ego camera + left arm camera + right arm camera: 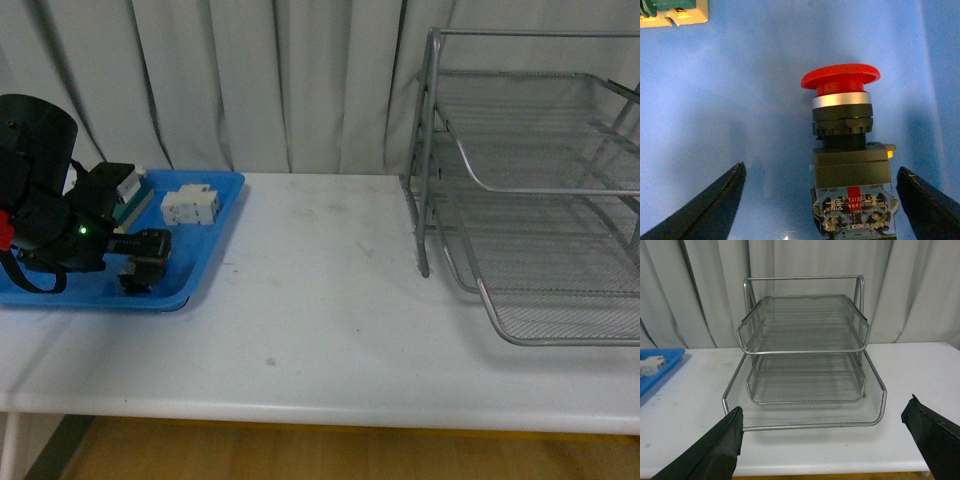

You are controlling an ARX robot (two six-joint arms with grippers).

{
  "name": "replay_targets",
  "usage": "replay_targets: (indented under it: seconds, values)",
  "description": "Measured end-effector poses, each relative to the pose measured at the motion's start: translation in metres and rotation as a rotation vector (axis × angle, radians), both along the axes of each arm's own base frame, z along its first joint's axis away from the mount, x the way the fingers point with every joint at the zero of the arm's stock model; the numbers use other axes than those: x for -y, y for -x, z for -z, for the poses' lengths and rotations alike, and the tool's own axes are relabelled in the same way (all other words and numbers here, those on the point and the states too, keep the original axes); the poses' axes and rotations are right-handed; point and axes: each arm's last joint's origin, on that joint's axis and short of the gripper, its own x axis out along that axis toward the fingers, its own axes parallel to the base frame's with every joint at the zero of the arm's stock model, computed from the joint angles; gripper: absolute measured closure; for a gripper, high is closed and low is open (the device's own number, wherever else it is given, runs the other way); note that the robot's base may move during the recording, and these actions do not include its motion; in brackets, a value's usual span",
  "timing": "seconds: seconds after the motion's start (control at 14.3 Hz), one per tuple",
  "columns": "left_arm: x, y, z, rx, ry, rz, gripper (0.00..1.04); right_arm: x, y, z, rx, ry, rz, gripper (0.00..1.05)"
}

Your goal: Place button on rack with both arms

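Observation:
The button (845, 150), with a red mushroom cap, silver ring and dark boxy body, lies on the blue tray (740, 100). My left gripper (820, 170) is open, with one finger on each side of the button's body and a gap on both sides. In the front view my left gripper (140, 262) hangs low over the blue tray (215, 250) at the far left. The silver wire-mesh rack (530, 200) stands on the table's right side. My right gripper (825, 407) is open and empty, facing the front of the rack (805, 350) from a distance. The right arm is out of the front view.
A white block (190, 205) and a green-and-cream block (135, 195) also lie in the blue tray. The white table (320, 300) stretches between tray and rack. Grey curtains hang behind. The table's near edge runs along the bottom of the front view.

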Motion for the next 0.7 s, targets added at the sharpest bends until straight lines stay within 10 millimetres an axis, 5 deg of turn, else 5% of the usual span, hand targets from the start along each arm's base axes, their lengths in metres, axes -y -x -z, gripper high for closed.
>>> replay_targets:
  seconds: [0.21,0.28,0.56,0.7]
  values:
    - [0.002,-0.004,0.004,0.004,-0.006,0.0,0.62,0.0,0.0,0.0,0.0,0.0,0.0,0.06]
    - [0.003,-0.005,0.003,0.009,-0.006,0.003,0.68,0.0,0.0,0.0,0.0,0.0,0.0,0.06]
    - [0.011,0.009,-0.009,0.037,0.032,0.025,0.69,0.0,0.0,0.0,0.0,0.0,0.0,0.06]
    - [0.013,0.03,-0.058,0.16,0.072,0.041,0.69,0.0,0.0,0.0,0.0,0.0,0.0,0.06]
